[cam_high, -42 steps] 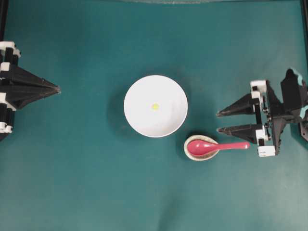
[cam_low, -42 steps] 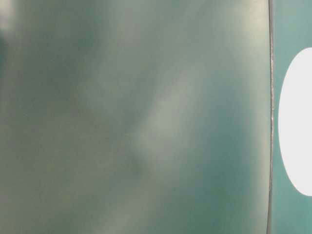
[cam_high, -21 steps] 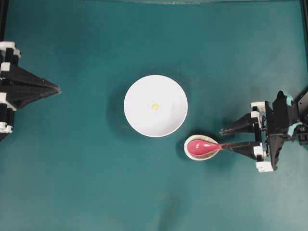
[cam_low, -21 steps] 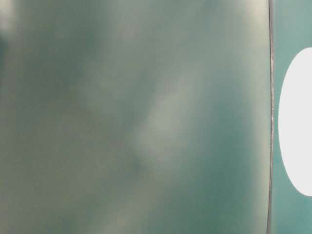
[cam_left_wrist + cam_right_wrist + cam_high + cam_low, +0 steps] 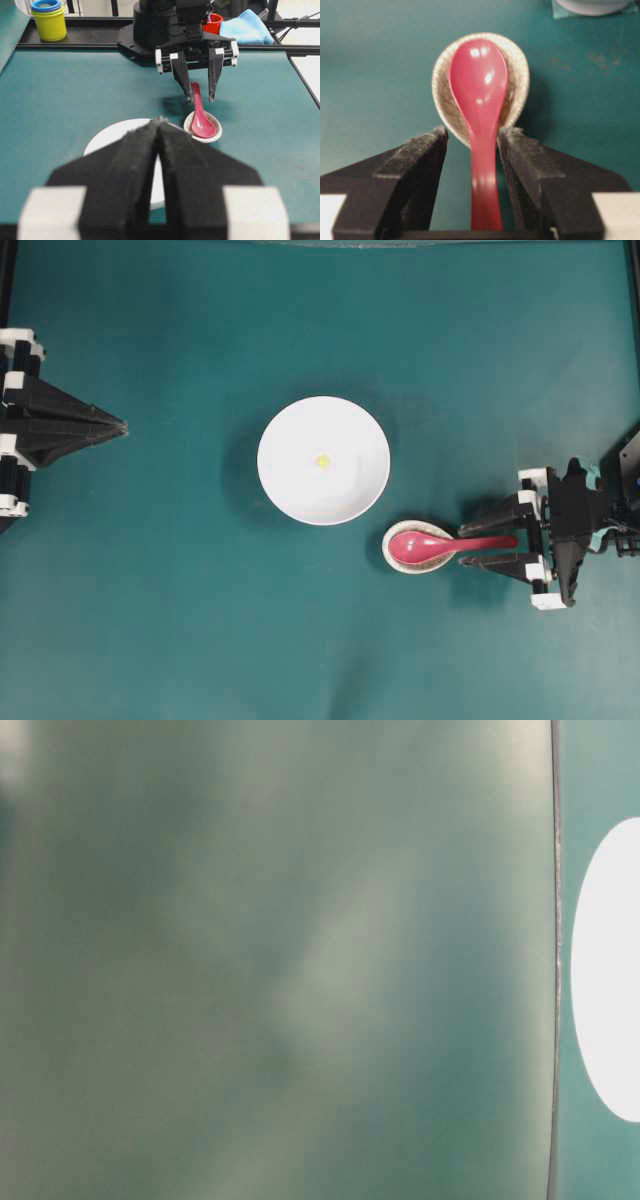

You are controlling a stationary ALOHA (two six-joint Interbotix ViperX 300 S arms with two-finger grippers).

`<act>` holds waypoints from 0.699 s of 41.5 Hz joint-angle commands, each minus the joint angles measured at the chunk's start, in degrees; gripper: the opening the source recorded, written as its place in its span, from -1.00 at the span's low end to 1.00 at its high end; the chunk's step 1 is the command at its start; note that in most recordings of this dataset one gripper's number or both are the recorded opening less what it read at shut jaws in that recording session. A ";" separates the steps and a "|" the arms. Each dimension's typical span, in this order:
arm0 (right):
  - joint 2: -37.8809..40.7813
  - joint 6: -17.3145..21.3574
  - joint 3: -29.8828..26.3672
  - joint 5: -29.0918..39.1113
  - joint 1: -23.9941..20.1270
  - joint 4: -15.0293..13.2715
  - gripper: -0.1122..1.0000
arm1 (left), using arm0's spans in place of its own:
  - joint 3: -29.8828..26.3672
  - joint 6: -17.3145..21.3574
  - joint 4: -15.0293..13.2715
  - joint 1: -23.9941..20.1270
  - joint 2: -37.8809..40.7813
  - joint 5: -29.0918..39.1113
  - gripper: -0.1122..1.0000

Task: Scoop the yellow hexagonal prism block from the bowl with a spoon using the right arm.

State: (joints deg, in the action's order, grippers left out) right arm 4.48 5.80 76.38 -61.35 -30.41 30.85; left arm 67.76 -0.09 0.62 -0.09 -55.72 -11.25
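Observation:
The white bowl [image 5: 323, 460] sits mid-table with the tiny yellow hexagonal prism block [image 5: 322, 461] lying at its centre. To its lower right the pink-red spoon [image 5: 440, 543] rests with its scoop in a small speckled beige dish [image 5: 418, 546], handle pointing right. My right gripper [image 5: 468, 544] is open, one finger on each side of the handle, gaps showing on both sides. The wrist view shows the spoon [image 5: 481, 125] running between the fingers [image 5: 532, 170] without contact. My left gripper [image 5: 122, 426] is shut and empty at the left edge. It shows in its own wrist view [image 5: 160, 121] over the bowl [image 5: 107, 137].
A yellow cup with a blue ring [image 5: 48, 19], a red cup [image 5: 215, 22] and a blue cloth [image 5: 247, 27] lie beyond the far table edge behind the right arm. The table-level view is a blur with a white oval [image 5: 610, 970] at its right.
My right gripper has come down and slid sideways, from beside to straddling the spoon's handle, still open. The left arm, bowl and block have not moved.

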 commanded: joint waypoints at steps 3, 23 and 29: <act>0.53 0.00 0.35 -1.49 -0.26 1.05 0.14 | -1.49 -0.09 0.18 0.00 0.62 -0.26 -0.76; 3.69 0.00 0.18 -3.43 -0.26 0.97 -0.10 | -1.49 -0.09 0.18 0.00 0.53 -0.26 -0.76; 3.60 0.00 0.18 -3.60 -0.26 0.88 -0.09 | -1.49 -0.09 0.18 0.00 0.53 -0.09 -0.76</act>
State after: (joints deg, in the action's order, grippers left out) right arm 8.79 5.80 76.73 -64.16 -30.41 31.82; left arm 67.76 -0.09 0.62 -0.09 -55.63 -11.25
